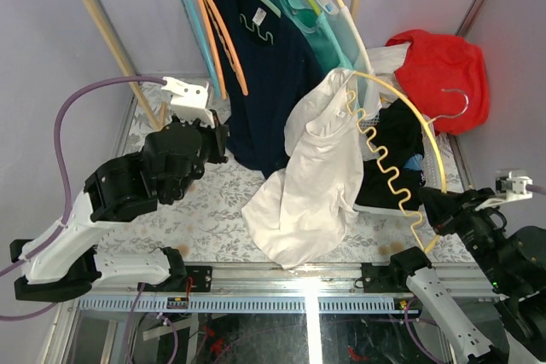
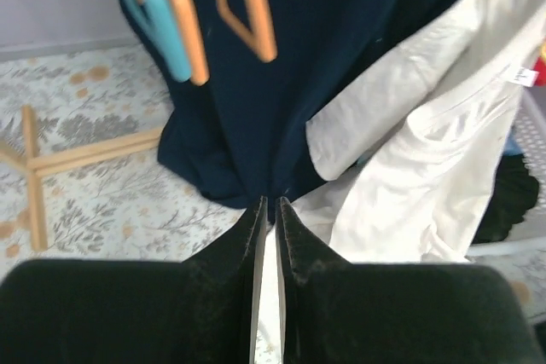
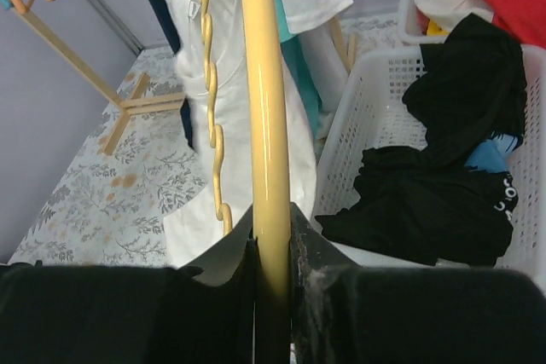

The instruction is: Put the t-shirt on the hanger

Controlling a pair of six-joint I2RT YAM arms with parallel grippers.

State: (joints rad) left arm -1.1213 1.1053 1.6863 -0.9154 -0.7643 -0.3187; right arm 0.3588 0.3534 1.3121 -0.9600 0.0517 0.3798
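Left arm (image 1: 128, 189): white shells on the lower links, blocky black joint housings. Lilac cable (image 1: 61, 130) runs from wrist to base. White camera bracket (image 1: 189, 95) at the wrist. Right arm (image 1: 490, 240): same black joints, white link (image 1: 444, 300), small white bracket (image 1: 512, 185) with a grey lead. Fingers (image 2: 243, 249) matte black, tapering to points.

t-shirt (image 1: 311, 176) hanging on hanger (image 1: 438, 166), basket (image 3: 367, 108) to its right, navy shirt (image 1: 264, 83) behind-left

White t-shirt (image 1: 316, 176), pale yellow hanger (image 3: 264, 125), navy shirt (image 1: 264, 83), red cloth (image 1: 439, 70), grey floral table cover (image 1: 171, 219).
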